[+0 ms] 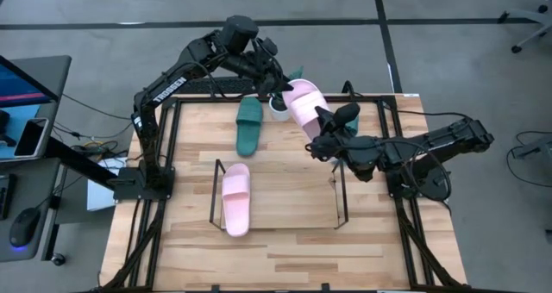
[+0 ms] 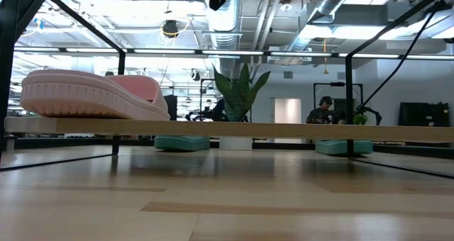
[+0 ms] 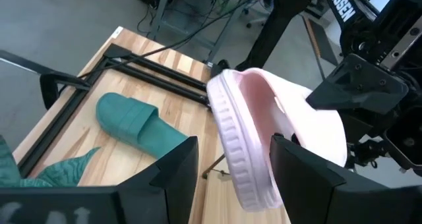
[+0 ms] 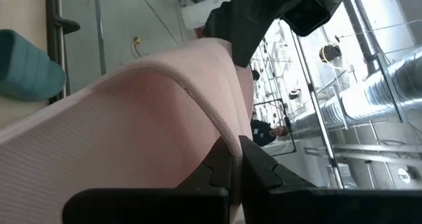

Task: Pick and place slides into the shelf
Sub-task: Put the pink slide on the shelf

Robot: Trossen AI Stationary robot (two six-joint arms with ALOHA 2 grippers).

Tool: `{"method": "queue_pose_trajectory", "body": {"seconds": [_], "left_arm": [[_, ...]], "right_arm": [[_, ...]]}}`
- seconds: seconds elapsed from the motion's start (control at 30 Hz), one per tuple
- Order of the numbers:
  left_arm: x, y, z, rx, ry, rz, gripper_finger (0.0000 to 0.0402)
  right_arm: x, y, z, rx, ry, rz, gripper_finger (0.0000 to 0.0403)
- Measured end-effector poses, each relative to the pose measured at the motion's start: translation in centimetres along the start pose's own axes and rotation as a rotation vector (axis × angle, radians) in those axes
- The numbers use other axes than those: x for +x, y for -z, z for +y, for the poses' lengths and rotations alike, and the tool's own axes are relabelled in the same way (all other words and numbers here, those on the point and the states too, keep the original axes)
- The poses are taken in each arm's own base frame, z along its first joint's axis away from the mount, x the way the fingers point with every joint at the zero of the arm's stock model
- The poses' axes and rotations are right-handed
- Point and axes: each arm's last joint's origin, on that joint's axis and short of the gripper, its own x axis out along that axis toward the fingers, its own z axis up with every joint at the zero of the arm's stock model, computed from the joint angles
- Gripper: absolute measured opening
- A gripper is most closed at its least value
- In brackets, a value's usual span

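One pink slide (image 1: 303, 103) was in the air when I checked, held up over the far side of the table beside the small potted plant (image 1: 279, 106), with both arms meeting at it. My right gripper (image 1: 325, 136) was clenched on its strap edge; in the right wrist view the pale foam filled the frame with the dark fingers (image 4: 254, 168) pinched together on it. My left gripper (image 1: 274, 79) sat at the slide's far end with its fingers (image 3: 177, 168) spread on either side of the sole edge, released as far as I could judge, not squeezing.

The other pink slide (image 1: 235, 199) already lay on the shelf (image 1: 216, 193), towards its left end, leaving room to its right. One dark green slide (image 1: 249, 124) rested on the table just beyond the shelf, near the plant. In the low view a second teal shape showed farther right on the table, probably the other green slide, though I could not be sure.

My worry was the grip: a narrow pinch on soft foam could let the slide twist or slip free if the left arm backed away while the weight hung off one edge. A drop there might knock the plant over. Carrying it down to the shelf, the trailing end could also catch an upright wire loop (image 1: 341, 198)
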Motion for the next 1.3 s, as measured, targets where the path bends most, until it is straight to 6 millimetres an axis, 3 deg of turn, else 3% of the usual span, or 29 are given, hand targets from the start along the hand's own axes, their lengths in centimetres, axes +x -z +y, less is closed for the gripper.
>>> {"method": "queue_pose_trajectory", "body": {"seconds": [0.47, 0.6, 0.77, 1.1, 1.3], "left_arm": [[0.5, 0.1, -0.9, 0.077, 0.022, -0.002, 0.0170], [0.7, 0.1, -1.2, 0.108, 0.022, 0.003, 0.0128], [0.7, 0.1, -1.1, 0.115, 0.005, -0.001, 0.0029], [1.1, 0.3, -1.7, 0.169, -0.028, 0.001, 0.0028], [1.1, 0.3, -1.7, 0.171, -0.031, 0.003, 0.0028]], "right_arm": [[0.4, 0.1, -0.1, -0.011, 0.002, 0.006, 0.0000], [0.4, 0.1, -0.1, -0.014, 0.002, 0.005, 0.0000], [0.4, 0.1, -0.1, -0.015, 0.002, 0.004, 0.0000], [0.4, 0.1, -0.1, -0.017, -0.001, -0.003, 0.0004], [0.4, 0.0, 0.0, -0.019, -0.013, -0.037, 0.0055]]}}
